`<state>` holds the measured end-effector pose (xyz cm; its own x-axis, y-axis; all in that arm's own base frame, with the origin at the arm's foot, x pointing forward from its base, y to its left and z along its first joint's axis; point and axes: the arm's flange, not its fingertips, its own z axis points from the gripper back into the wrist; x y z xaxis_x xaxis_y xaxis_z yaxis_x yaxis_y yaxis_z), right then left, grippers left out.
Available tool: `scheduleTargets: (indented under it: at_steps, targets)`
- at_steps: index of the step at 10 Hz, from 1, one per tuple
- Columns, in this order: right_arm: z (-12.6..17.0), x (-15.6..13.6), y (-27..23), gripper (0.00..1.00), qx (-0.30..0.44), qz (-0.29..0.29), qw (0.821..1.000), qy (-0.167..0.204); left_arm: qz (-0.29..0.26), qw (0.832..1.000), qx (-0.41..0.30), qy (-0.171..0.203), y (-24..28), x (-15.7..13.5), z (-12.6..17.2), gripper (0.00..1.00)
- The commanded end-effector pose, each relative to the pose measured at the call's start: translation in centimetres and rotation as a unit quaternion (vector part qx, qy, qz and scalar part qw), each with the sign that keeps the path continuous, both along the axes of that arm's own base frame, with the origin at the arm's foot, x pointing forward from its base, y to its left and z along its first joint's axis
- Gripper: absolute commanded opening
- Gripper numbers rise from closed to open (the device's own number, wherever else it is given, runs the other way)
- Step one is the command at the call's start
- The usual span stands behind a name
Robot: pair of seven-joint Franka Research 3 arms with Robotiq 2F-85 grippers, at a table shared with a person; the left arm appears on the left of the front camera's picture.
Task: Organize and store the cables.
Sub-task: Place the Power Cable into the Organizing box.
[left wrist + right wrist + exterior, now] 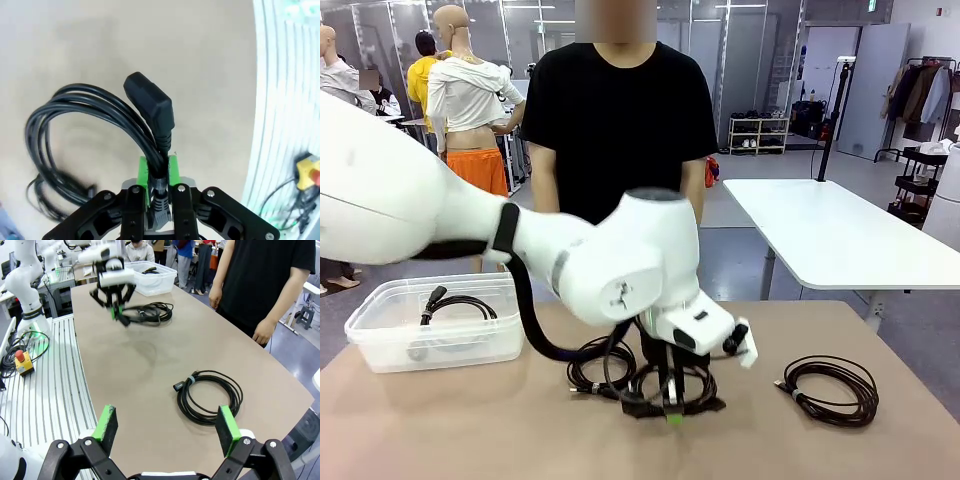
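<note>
My left gripper is raised above the middle of the table, shut on the near edge of a coiled black cable. In the left wrist view the green pads pinch the cords just below a black plug, and the coil loops off to the left. A second coiled cable lies on the table at the right. It also lies ahead of my open right gripper, where it shows as a strapped coil. Another cable lies inside the clear bin.
The clear plastic bin stands at the table's left. A person in a black shirt stands at the far side, hands hanging by their sides. The grooved metal platform with an emergency stop button lies off the table's near edge.
</note>
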<state>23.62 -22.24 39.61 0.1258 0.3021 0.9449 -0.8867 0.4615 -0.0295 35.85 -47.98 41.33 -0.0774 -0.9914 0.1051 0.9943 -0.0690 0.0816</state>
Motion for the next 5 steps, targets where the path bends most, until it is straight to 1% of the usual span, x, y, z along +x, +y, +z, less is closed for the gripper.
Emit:
scheduleTargets:
  at_steps: [1, 2, 4, 5]
  targets:
    - [0.1, 0.0, 0.0, 1.0, 0.002, 0.001, 1.0, -0.01, -0.02, 0.999, 0.004, -0.044, 3.6, -1.7, 6.2, 0.0]
    - [0.1, 0.0, 0.0, 1.0, 0.002, 0.001, 1.0, -0.01, -0.03, 0.998, 0.011, -0.055, 4.3, -1.8, 8.0, 0.0]
    - [0.1, 0.0, 0.0, 1.0, 0.002, 0.001, 1.0, -0.01, -0.039, 0.997, 0.007, -0.064, 4.1, -1.7, 9.3, 0.0]
    - [0.1, 0.0, 0.0, 1.0, 0.002, 0.001, 1.0, -0.01, -0.019, 0.998, 0.007, -0.065, 3.4, -1.7, 9.5, 0.0]
